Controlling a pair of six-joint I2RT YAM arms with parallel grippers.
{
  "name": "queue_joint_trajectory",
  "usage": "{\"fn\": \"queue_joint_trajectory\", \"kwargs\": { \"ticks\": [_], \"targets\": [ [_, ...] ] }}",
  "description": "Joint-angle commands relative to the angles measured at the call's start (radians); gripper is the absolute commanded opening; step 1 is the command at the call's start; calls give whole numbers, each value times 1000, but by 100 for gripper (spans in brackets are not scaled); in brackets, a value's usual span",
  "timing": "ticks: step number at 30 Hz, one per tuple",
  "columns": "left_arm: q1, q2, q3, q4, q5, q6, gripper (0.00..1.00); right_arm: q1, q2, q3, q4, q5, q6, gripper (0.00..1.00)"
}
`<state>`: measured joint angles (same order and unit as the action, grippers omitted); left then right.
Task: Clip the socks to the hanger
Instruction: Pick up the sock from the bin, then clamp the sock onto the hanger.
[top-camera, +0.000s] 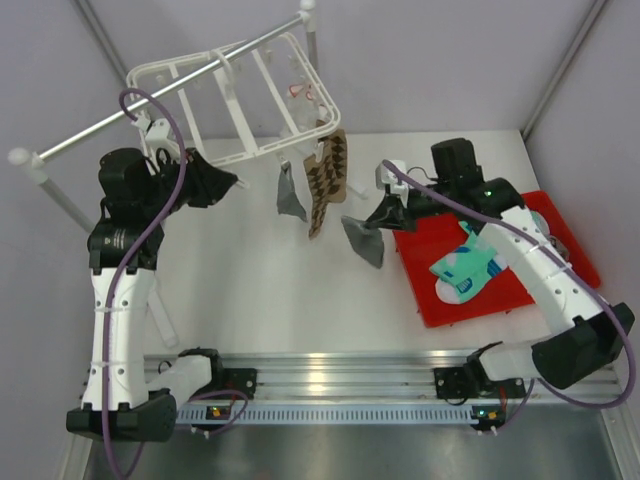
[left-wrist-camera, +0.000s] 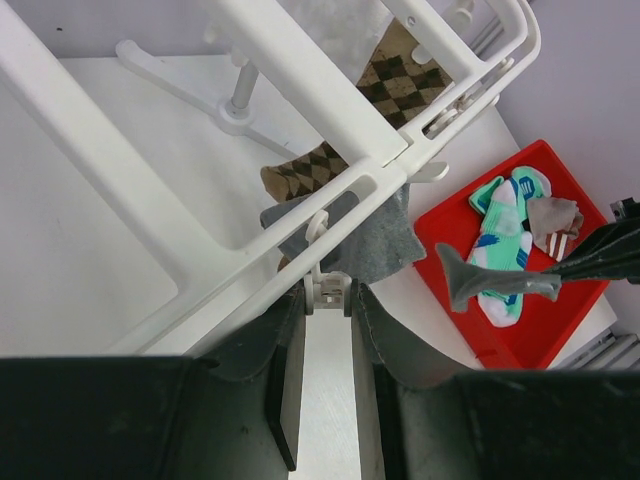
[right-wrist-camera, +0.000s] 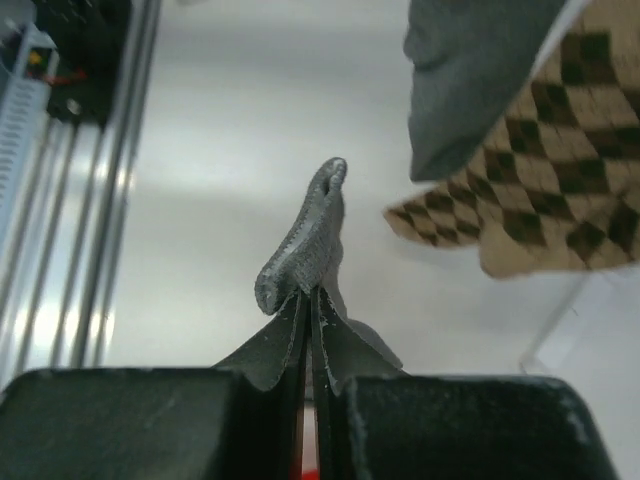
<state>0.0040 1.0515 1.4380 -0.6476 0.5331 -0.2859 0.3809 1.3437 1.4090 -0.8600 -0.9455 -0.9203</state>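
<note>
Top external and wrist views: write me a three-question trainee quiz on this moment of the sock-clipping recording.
1. Fill in: the left gripper is closed on a white ___ of the hanger.
2. True or false: the right gripper is empty.
3. Where do the teal-and-white socks lie? A) in the red tray B) clipped to the hanger C) in the left gripper.
Key: 1 clip; 2 false, it pinches a grey sock; 3 A.

Colours: hanger (top-camera: 240, 110) white. Below hanger: checkered sock (top-camera: 328, 180), brown-and-tan diamonds; hung grey sock (top-camera: 291, 195), plain dark grey. Right of hanger: second grey sock (top-camera: 362, 240), plain; tray (top-camera: 425, 270), red; patterned sock (top-camera: 468, 268), teal-and-white, blue marks.
</note>
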Motion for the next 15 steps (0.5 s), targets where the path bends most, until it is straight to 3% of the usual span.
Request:
{"fn": "queue_joint_trajectory", "kwargs": {
  "ticks": [1, 5, 9, 15],
  "targets": [
    [1, 7, 35, 3, 53, -24, 0, 145, -26, 1, 316, -49, 498, 0],
    [-1, 7, 36, 6, 62, -27, 0, 295, 14, 8, 513, 71, 659, 0],
    [1, 5, 36, 5, 62, -35, 0, 409, 93, 33, 708, 363, 852, 0],
    [-1, 4, 25, 3, 57, -59, 0, 553, 173, 44, 886, 770, 942, 0]
  ]
}}
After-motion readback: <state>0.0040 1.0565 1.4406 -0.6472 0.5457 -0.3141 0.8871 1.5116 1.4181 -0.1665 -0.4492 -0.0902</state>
